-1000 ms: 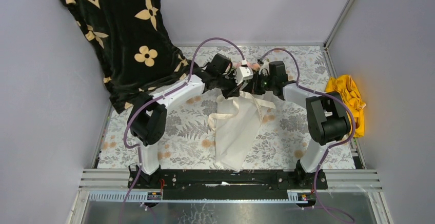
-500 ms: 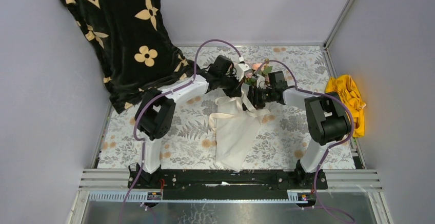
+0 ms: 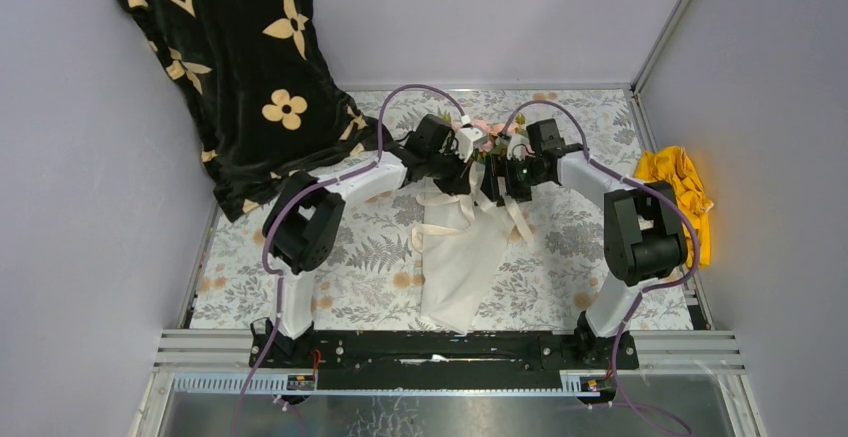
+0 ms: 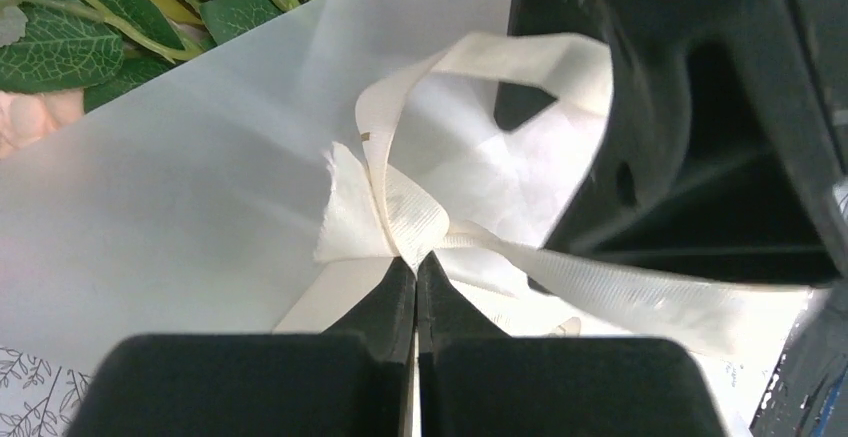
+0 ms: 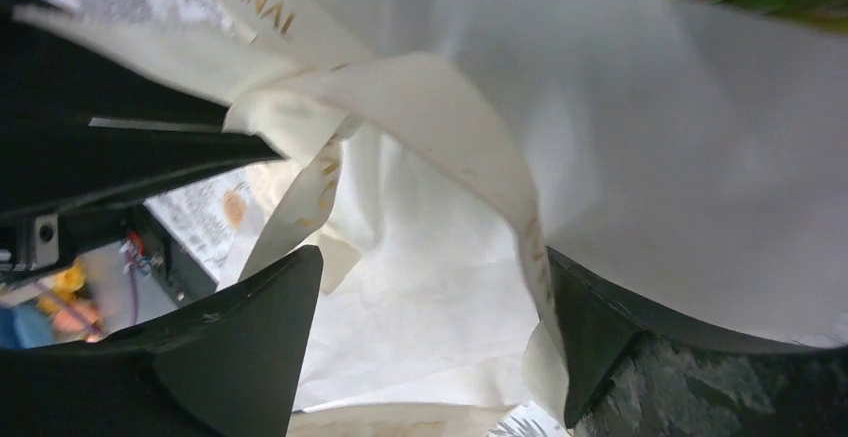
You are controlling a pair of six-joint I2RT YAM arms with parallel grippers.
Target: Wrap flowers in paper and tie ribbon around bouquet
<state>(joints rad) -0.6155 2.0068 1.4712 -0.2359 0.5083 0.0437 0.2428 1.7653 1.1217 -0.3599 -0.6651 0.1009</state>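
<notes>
The bouquet (image 3: 455, 262) lies along the middle of the leaf-patterned tablecloth (image 3: 340, 257), between the two arms, its paper end toward their bases and the pink roses (image 3: 490, 135) at the far end; the wrapping looks done, since the white paper (image 4: 180, 187) closes round the stems and only greenery and blooms show past its mouth. The cream ribbon (image 4: 405, 207) goes round the upper part of the wrap and crosses itself in a gathered knot, with one loop standing up and loose tails trailing over the paper; so tying is under way, and I judge it unfinished, as no neat bow shows. The left gripper (image 4: 415, 265) has its fingers pressed together right at that crossing, pinching the ribbon; the right gripper (image 5: 432, 255) stands with its fingers spread wide over the paper, a ribbon strand brushing one finger but nothing clamped. Left to do, by my reckoning: form the second loop, pull the knot tight, let go.
</notes>
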